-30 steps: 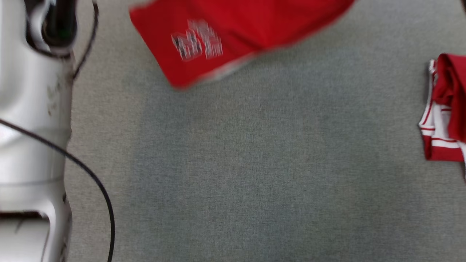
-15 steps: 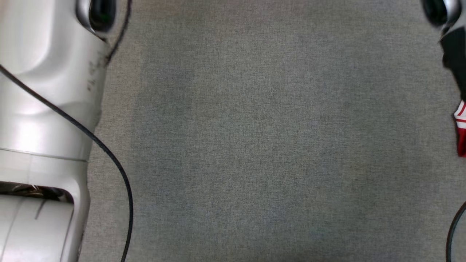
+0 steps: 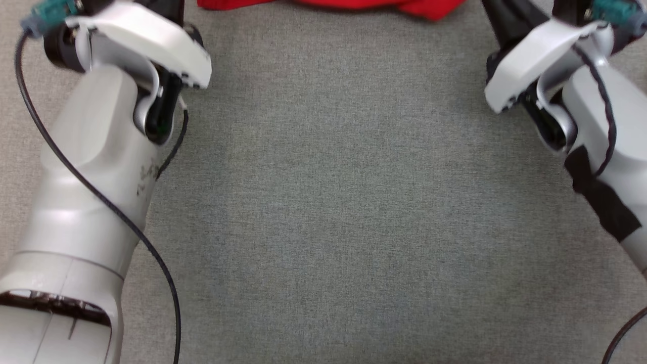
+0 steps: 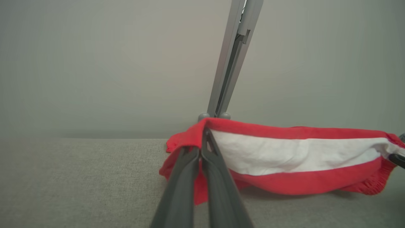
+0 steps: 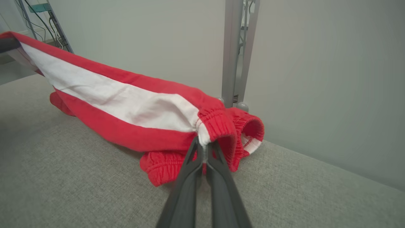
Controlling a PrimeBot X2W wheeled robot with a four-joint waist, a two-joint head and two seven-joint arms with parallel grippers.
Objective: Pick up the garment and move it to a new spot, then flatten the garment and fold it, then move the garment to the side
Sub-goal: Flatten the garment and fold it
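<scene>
The garment (image 4: 284,155) is red with a broad white band along it and gathered elastic hems. It hangs stretched between the two grippers, its lower folds sagging onto the grey table (image 3: 328,202). In the head view it is a red strip (image 3: 333,5) at 12 o'clock, cut by the frame edge.

The left gripper (image 4: 202,142) is fully closed, pinching one red end of the garment between its fingertips. The right gripper (image 5: 205,148) is closed too, nipping the other end where the white band meets a ruffled hem (image 5: 221,126). In the left wrist view a dark fingertip (image 4: 397,159) at 3 o'clock shows at the garment's far end.

A second ago the head view had red cloth with white lettering at 12 o'clock, a red-and-white bundle at 3 o'clock and one pale forearm at 9. Half a second ago the cloth was down to a sliver at 3. The camera has shifted since. Now the left forearm (image 3: 91,167) is at 9 o'clock, the right forearm (image 3: 601,116) at 2, and bare table lies between them.

A grey metal post (image 4: 231,57) rises just behind the garment against a pale wall (image 4: 95,63). A black cable (image 3: 101,202) loops over the left forearm. A rack with wires (image 5: 47,22) stands at 11 o'clock in the right wrist view.
</scene>
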